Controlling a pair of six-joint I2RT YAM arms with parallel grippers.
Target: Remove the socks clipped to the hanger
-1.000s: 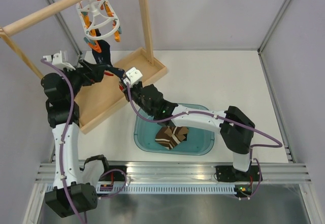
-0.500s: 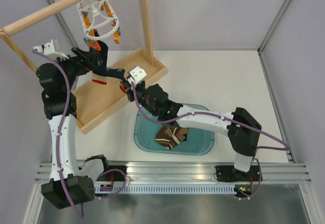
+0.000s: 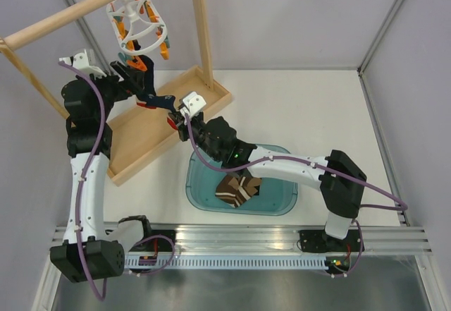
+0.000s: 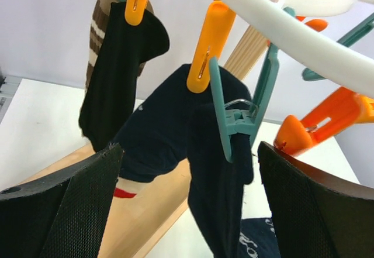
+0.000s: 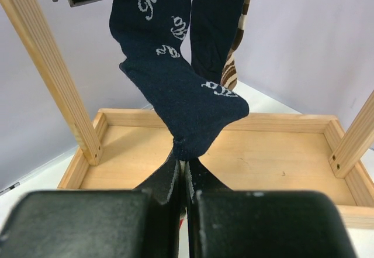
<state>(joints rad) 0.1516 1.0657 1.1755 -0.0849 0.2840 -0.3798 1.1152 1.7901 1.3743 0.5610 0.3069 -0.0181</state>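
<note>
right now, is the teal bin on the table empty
No, a brown striped sock lies folded inside the teal bin in the top view.

a shallow wooden tray [image 5: 263, 164] lies just below and beyond the right gripper [image 5: 182, 173], two wooden posts [image 3: 201, 22] rising from its ends to a cross pole [image 3: 63, 15] high above the left gripper [image 4: 188, 147], and a teal tub [image 3: 278, 194] sits on the white table [image 3: 317, 106] under the right arm.
</note>
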